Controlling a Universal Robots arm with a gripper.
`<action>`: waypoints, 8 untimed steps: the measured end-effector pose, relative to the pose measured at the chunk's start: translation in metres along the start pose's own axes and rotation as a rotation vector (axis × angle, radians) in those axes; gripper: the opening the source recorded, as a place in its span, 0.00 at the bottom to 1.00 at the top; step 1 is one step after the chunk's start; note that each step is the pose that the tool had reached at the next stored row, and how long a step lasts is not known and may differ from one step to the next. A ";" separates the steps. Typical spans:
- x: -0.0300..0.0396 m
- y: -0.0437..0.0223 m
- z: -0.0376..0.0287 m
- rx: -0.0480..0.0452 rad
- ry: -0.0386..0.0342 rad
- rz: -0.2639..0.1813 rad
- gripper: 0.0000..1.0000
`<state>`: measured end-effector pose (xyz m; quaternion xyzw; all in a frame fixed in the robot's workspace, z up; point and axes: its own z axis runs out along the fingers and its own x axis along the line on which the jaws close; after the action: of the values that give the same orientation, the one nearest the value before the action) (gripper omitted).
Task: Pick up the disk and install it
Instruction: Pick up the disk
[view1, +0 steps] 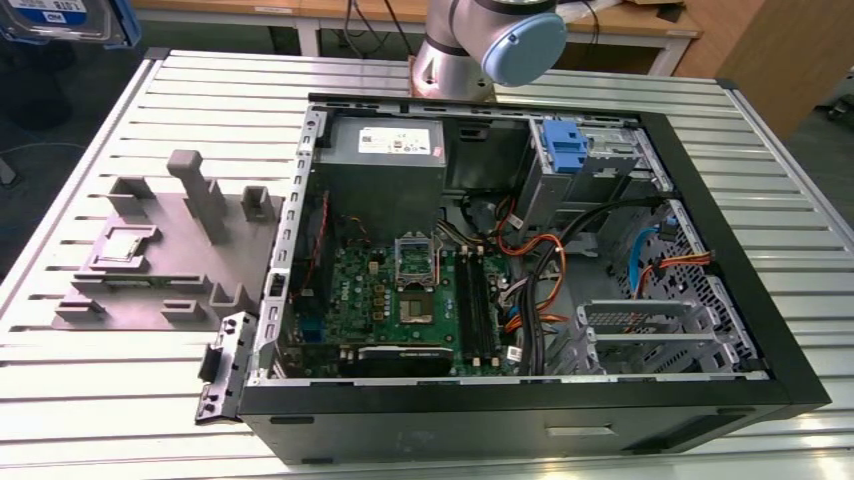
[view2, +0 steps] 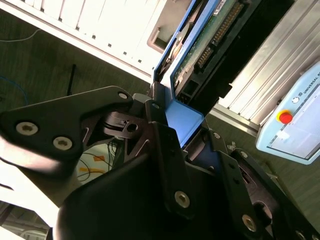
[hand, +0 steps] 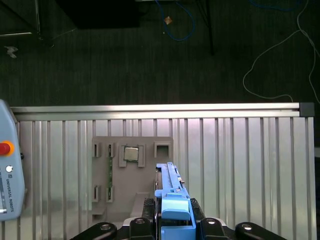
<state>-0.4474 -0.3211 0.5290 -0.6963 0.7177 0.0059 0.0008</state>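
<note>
The disk (view1: 60, 20) hangs high above the table's far corner on the exterior view's left, its blue carrier rails showing. In the first wrist view I see it edge-on, the disk (hand: 171, 192) standing between my black fingers (hand: 145, 225), with my gripper (hand: 174, 227) shut on it. The second wrist view shows the disk's green circuit-board side (view2: 210, 40) and the blue carrier (view2: 182, 117) clamped in my gripper (view2: 175, 127). Below lies the open computer case (view1: 534, 410), with its metal drive cage (view1: 654, 335) on the exterior view's right.
A grey fixture block (view1: 160, 250) with slots and posts sits on the slatted table (view1: 747, 130), directly beneath the disk in the first wrist view. A blue bracket (view1: 567, 150) and the power supply (view1: 387, 145) are inside the case. A teach pendant (hand: 7, 170) lies at the table's edge.
</note>
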 end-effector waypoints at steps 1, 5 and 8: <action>0.0000 0.0000 -0.0006 0.0000 0.0000 0.000 0.37; 0.0000 0.0000 -0.0011 0.0001 0.0000 0.000 0.37; 0.0000 0.0000 -0.0011 0.0001 0.0000 0.000 0.37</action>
<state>-0.4474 -0.3212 0.5301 -0.6963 0.7177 0.0058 0.0009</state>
